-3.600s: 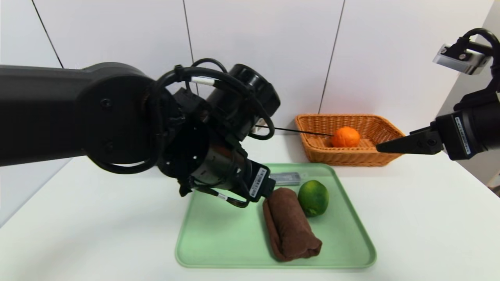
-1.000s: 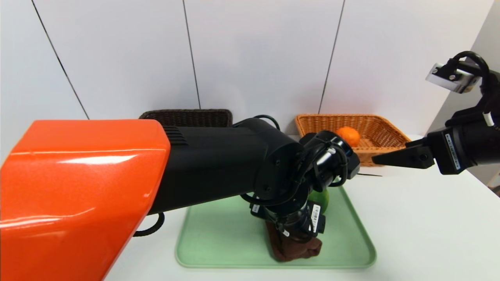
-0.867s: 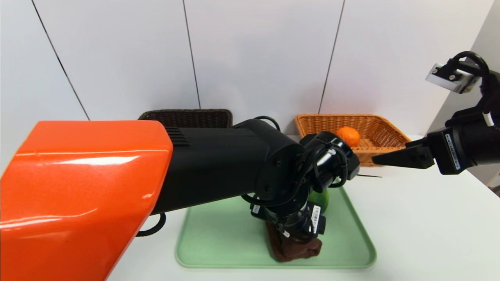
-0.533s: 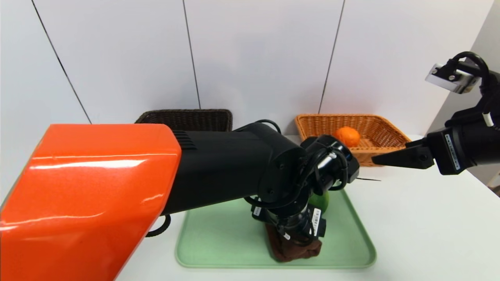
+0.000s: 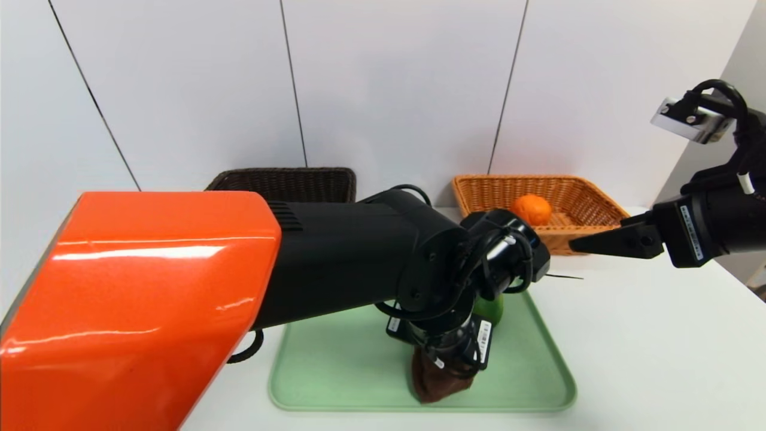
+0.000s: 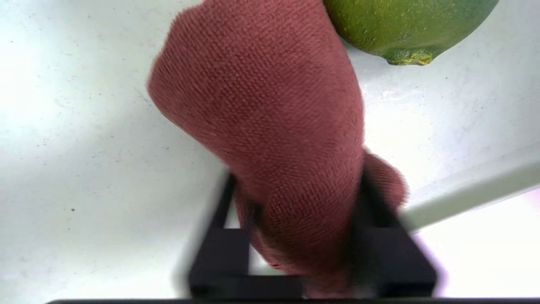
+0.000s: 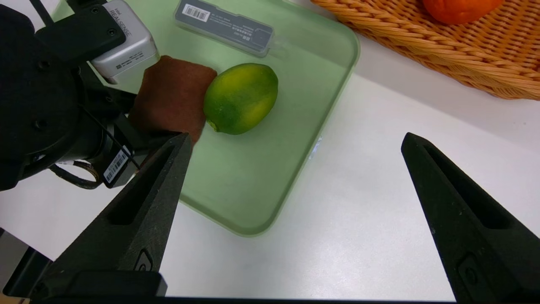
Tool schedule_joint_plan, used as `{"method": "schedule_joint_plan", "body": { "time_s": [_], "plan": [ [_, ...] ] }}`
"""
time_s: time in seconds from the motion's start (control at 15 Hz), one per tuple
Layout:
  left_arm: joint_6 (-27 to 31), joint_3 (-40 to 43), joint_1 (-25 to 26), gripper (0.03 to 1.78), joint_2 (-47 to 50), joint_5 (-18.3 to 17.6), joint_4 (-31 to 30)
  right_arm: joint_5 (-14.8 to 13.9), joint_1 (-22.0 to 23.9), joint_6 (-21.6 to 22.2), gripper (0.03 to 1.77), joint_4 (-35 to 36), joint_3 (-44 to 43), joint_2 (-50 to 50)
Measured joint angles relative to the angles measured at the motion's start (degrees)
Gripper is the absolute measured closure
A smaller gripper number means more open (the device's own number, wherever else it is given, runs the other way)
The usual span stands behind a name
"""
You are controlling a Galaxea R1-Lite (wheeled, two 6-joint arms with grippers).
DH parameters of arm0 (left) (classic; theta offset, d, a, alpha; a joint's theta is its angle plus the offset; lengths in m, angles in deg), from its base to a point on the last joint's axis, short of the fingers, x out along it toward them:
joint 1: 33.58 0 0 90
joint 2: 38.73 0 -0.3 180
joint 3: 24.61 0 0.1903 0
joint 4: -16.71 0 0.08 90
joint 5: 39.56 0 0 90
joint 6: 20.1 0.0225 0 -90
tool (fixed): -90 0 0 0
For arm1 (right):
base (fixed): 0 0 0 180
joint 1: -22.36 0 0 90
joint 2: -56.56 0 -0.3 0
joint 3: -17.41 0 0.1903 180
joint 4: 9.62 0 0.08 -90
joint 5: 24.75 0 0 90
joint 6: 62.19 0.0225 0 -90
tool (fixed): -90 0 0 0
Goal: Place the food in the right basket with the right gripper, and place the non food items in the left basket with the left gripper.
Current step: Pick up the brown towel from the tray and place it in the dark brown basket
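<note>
My left gripper point(image 6: 295, 236) is down on the green tray point(image 5: 335, 371), jaws pinched in on the near end of the rolled brown towel point(image 6: 270, 109), cloth bulging between the fingers point(image 6: 219, 236). From that grip the roll's long axis runs away toward the far side of the tray, and the green citrus fruit point(image 7: 241, 98) sits right against its right flank, so I reckon a straight lift is the cleanest way off without nudging the fruit. The dark left basket point(image 5: 287, 179) lies far and to the left of my left hand, well apart, across the white table point(image 5: 646, 347); that is the way the towel has to travel. I cannot see from here whether anything is in it. My right gripper point(image 7: 295, 219) hangs wide open with nothing in it, over the table to the right of the tray, and it is the nearer one to the fruit. The orange wicker right basket point(image 5: 589, 206) holds one orange point(image 5: 531, 209). A grey cased item with a barcode label point(image 7: 223, 26) lies on the far part of the tray, one more for my left side by the look of it.
</note>
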State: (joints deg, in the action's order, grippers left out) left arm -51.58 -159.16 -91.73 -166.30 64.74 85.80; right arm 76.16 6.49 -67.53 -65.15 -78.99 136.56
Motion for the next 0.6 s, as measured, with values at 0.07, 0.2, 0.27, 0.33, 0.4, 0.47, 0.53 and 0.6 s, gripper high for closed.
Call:
{"method": "schedule_joint_plan", "body": {
  "time_s": [0.07,0.2,0.27,0.33,0.4,0.47,0.53,0.6],
  "plan": [
    [0.0,0.0,0.0,1.44,0.3,0.5,0.3,0.0,0.0,0.0,0.09,0.0,0.0,0.0],
    [0.0,0.3,0.1,1.44,1.2,3.0,0.7,0.0,0.0,0.0,0.09,0.0,0.1,0.0],
    [0.0,0.4,0.1,1.44,1.8,4.4,1.1,0.0,0.0,0.0,0.09,0.0,0.1,0.0],
    [0.0,0.5,0.2,1.44,2.6,5.6,2.1,0.0,0.0,0.0,0.09,0.0,0.1,0.0],
    [0.1,0.5,0.4,1.44,3.4,7.0,3.4,0.0,0.0,0.0,0.09,0.0,0.1,0.0],
    [0.2,0.5,0.7,1.44,4.3,8.8,4.3,0.0,0.0,0.0,0.09,0.0,0.0,0.0],
    [0.3,0.5,1.1,1.44,5.4,10.5,5.0,0.0,0.0,0.1,0.09,0.0,0.0,0.0],
    [0.6,0.5,1.4,1.44,6.6,11.9,5.5,0.0,0.0,0.0,0.09,0.1,0.0,-0.1]
  ]
}}
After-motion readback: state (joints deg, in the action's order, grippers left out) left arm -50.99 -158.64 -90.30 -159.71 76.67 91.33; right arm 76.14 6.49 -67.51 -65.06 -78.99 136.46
